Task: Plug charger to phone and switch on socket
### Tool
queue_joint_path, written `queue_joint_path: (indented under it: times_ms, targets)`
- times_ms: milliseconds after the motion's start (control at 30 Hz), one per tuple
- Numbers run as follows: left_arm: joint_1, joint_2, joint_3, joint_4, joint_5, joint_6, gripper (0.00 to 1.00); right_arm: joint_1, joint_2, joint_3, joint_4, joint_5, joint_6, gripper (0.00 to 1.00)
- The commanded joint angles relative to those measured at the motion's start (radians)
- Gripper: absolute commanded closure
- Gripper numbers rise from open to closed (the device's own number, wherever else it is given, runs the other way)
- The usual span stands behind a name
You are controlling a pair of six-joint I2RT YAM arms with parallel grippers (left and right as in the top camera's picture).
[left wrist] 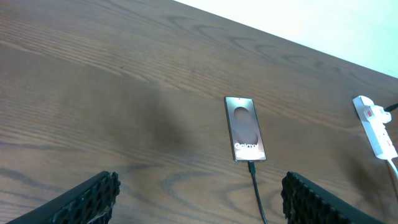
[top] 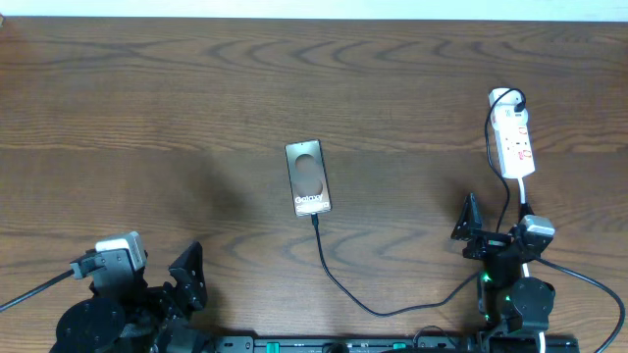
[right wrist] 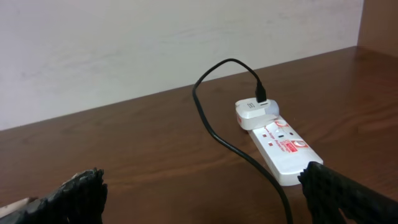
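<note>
The phone (top: 308, 178) (left wrist: 245, 129) lies flat mid-table, its shiny face showing "Galaxy" lettering. The charger cable (top: 339, 284) (left wrist: 256, 190) (right wrist: 211, 127) sits in the phone's near end and curves along the front toward the right arm. Its other end enters a white adapter (right wrist: 252, 112) on the far end of the socket (top: 514, 142) (left wrist: 377, 127) (right wrist: 280, 144), a white strip with red marks. My left gripper (top: 182, 284) (left wrist: 199, 193) is open and empty, well short of the phone. My right gripper (top: 481, 230) (right wrist: 205, 193) is open and empty just before the socket's near end.
The wooden table (top: 147, 118) ends at a pale wall (right wrist: 124, 43) behind the socket. The socket's white cord (top: 525, 196) runs back toward the right arm. Both arm bases and a black rail (top: 324, 345) line the front edge.
</note>
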Motion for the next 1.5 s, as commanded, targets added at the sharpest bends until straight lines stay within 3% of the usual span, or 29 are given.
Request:
queue_joint_path:
  times_ms: [0,1467]
  targets:
    - [-0.004,-0.003,-0.002,-0.002,0.001,-0.009,0.15,0.005,-0.007,-0.002,-0.008,-0.033,-0.037,0.01]
    - [0.010,-0.013,-0.004,-0.051,-0.020,0.018,0.15,0.005,-0.006,-0.001,-0.005,-0.035,-0.037,0.01]
